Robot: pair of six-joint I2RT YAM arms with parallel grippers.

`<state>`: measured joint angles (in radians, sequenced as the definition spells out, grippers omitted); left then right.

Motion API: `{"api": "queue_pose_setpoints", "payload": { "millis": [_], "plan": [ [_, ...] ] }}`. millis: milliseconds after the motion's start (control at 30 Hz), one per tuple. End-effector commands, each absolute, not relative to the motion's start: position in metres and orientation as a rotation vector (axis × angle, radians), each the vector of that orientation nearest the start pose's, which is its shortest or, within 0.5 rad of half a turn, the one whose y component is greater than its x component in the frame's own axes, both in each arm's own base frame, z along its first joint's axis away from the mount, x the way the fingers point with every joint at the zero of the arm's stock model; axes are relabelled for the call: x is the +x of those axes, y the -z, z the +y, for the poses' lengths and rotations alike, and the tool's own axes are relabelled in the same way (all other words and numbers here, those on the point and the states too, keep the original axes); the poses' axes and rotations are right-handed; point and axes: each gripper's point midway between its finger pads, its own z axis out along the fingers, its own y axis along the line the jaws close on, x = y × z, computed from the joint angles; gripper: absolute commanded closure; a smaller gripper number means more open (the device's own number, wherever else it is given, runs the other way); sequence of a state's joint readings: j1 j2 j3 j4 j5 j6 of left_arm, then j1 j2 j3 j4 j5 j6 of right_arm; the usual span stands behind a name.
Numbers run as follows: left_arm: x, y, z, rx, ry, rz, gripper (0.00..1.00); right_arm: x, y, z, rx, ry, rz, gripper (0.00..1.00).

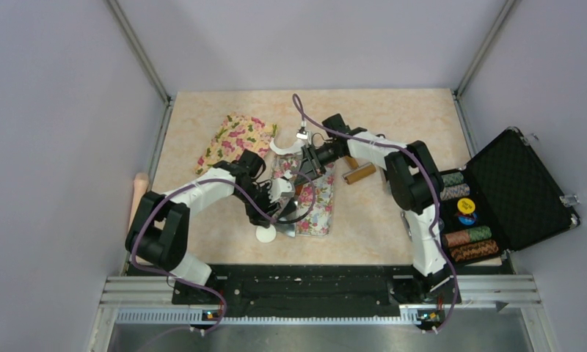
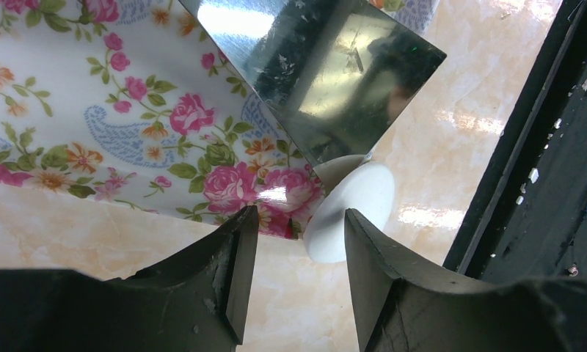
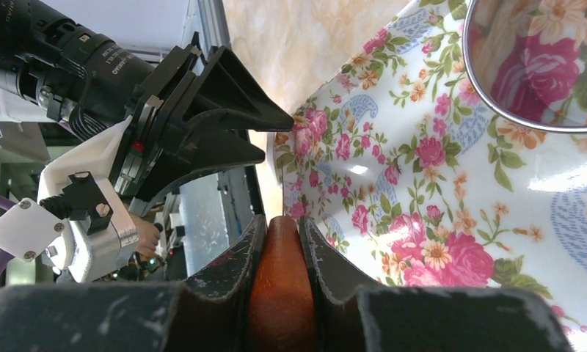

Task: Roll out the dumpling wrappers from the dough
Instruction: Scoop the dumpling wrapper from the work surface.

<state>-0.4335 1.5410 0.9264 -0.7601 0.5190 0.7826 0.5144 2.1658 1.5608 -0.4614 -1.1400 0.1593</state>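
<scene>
The left gripper (image 2: 299,218) has its jaws spread, with a dumpling wrapper (image 2: 353,209) just beyond their tips. The right gripper (image 3: 282,223) pinches a brown wooden handle (image 3: 279,293).

Soft, even overhead light; shadows under the arms (image 1: 202,192) are faint. Ahead of the left hand (image 2: 299,235), a metal blade (image 2: 312,73) throws bright glare, and white hot spots sit on the surface (image 2: 452,125). The fingers (image 3: 217,293) of the right hand (image 3: 281,235) look dark, slightly blurred.
</scene>
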Motion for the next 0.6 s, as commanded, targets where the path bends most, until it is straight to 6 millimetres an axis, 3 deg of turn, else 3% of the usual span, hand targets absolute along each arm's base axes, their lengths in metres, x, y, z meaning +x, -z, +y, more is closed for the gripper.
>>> {"api": "queue_pose_setpoints", "payload": {
  "millis": [0, 567],
  "plan": [
    [0.2137, -0.0442, -0.1723, 1.653, 0.709, 2.215, 0.48, 0.303, -0.1219, 0.3702, -0.923, -1.79, 2.292, 1.0],
    [0.2136, -0.0404, -0.1772, 1.634, 0.735, 2.229, 0.48, 0.2955, -0.1255, 0.3757, -0.924, -1.846, 2.272, 1.0]
  ]
}}
